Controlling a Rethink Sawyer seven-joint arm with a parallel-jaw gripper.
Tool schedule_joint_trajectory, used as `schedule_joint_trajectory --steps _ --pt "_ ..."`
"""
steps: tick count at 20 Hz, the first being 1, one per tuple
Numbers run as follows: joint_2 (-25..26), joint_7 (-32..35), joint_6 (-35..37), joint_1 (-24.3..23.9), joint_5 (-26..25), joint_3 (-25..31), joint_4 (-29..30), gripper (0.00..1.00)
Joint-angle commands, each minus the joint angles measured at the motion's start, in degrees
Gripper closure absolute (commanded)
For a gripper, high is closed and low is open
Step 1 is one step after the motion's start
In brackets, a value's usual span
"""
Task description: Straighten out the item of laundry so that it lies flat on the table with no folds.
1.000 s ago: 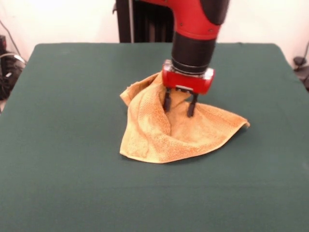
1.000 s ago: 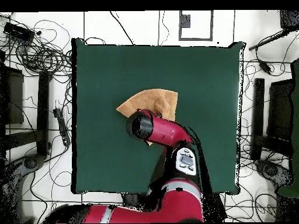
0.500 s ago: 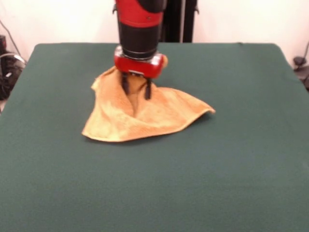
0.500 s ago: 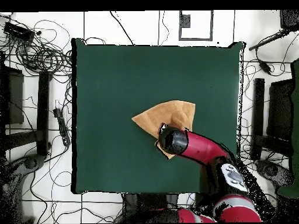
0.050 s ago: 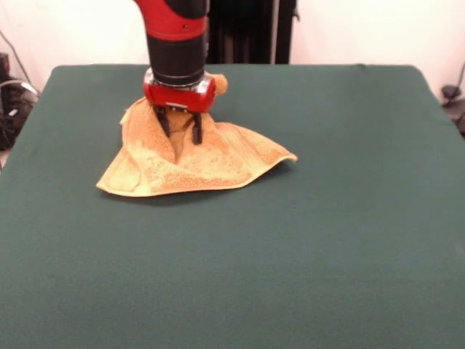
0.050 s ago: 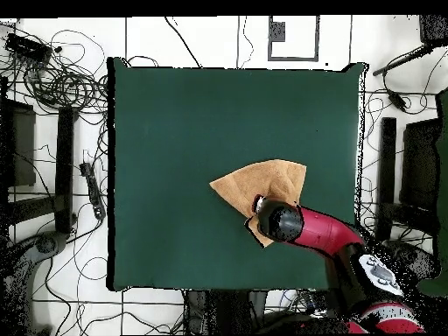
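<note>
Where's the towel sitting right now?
In the front view the towel lies bunched on the green table, left of centre toward the far edge, with the gripper pinching a raised fold.

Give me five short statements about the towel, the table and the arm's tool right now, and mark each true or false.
1. The orange-tan terry-cloth towel lies fully flat with no folds. False: it is bunched and raised where the tool holds it.
2. The red and black arm's tool is shut on a raised fold of the towel. True.
3. The towel hangs over the edge of the dark green felt-covered table. False: it sits wholly on the table, away from every edge.
4. One corner of the towel points outward, resting on the table. True.
5. A second towel lies on the table. False: only one is there.
</note>
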Motion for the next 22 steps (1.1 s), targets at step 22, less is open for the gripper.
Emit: schedule_joint_trajectory --steps 22 --pt "4.9 -6.01 0.66 -24.37 -28.44 19.91 7.75 0.0"
